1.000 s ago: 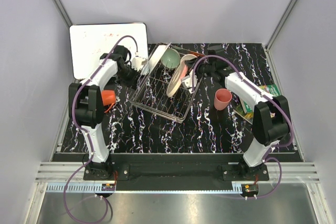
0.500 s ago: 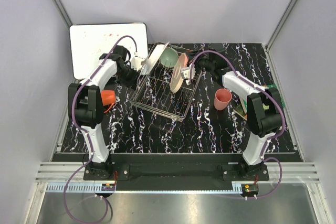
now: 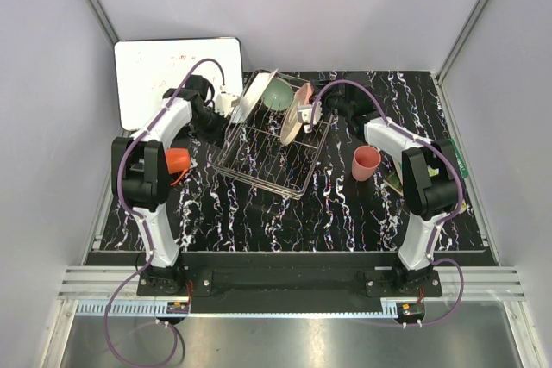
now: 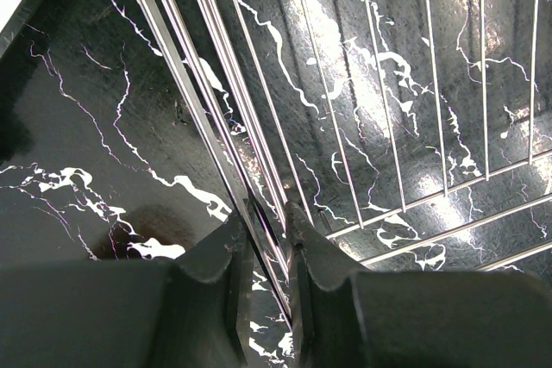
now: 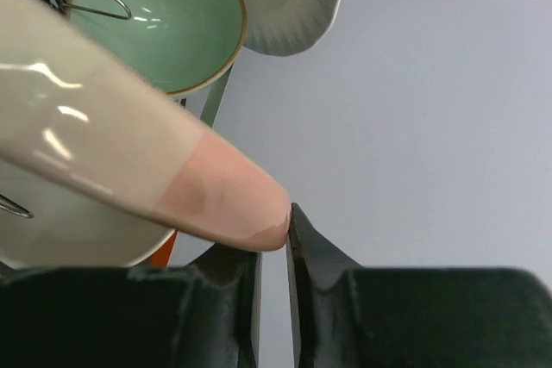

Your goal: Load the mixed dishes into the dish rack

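I am watching the dish rack (image 3: pixel 263 154) sitting at an angle in the middle of the top view, on the black marbled surface (image 3: pixel 345 213). My left end effector (image 4: pixel 269 226) is reaching in at the rack's lower left corner. In the left wrist view its two fingers are pressing together on the thin wire rim, with the rack's floor bars running off toward the upper right of that frame.

My right end effector (image 5: pixel 274 230) is coming in from the right of the rack. In the right wrist view its fingers are against the pink edge of the large pink-and-cream plate (image 3: pixel 296 115). That plate is standing on edge inside the rack, near its upper right side.

The mint green bowl (image 3: pixel 278 95) is resting just to the left of that plate at the rack's top end, tipped so its inside is facing the camera. The white plate (image 3: pixel 253 95) is leaning beside the bowl, at the rack's upper left corner.

The orange mug (image 3: pixel 177 159) is sitting outside the rack, to its left, close against the left arm. The small pink cup (image 3: pixel 366 163) is sitting on the surface to the right of the rack, apart from it. The whiteboard (image 3: pixel 168 75) is lying in the upper left of the frame.
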